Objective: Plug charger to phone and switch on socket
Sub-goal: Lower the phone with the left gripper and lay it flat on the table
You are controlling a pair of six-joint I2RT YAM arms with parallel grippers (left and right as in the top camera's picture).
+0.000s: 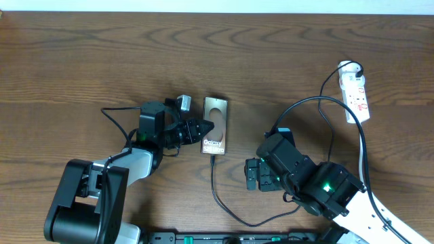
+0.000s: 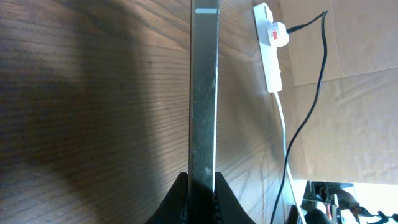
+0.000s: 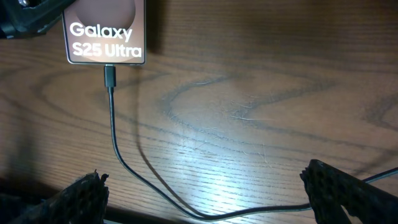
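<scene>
The phone (image 1: 215, 126) is held above the wooden table, bronze-grey face up with white "Galaxy" lettering. My left gripper (image 1: 205, 129) is shut on its left long edge; in the left wrist view the phone (image 2: 204, 87) runs edge-on between the fingers (image 2: 202, 186). The charger cable (image 1: 230, 210) loops along the table, and its plug tip (image 3: 110, 76) sits in the phone's (image 3: 106, 31) bottom edge. My right gripper (image 3: 205, 193) is open and empty, with the cable (image 3: 124, 162) lying below its fingers. The white socket strip (image 1: 355, 89) lies at the far right and shows in the left wrist view (image 2: 271, 50).
The strip's thick white cord (image 1: 380, 203) runs down the right side behind the right arm (image 1: 319, 183). The left arm's base (image 1: 85, 203) fills the lower left corner.
</scene>
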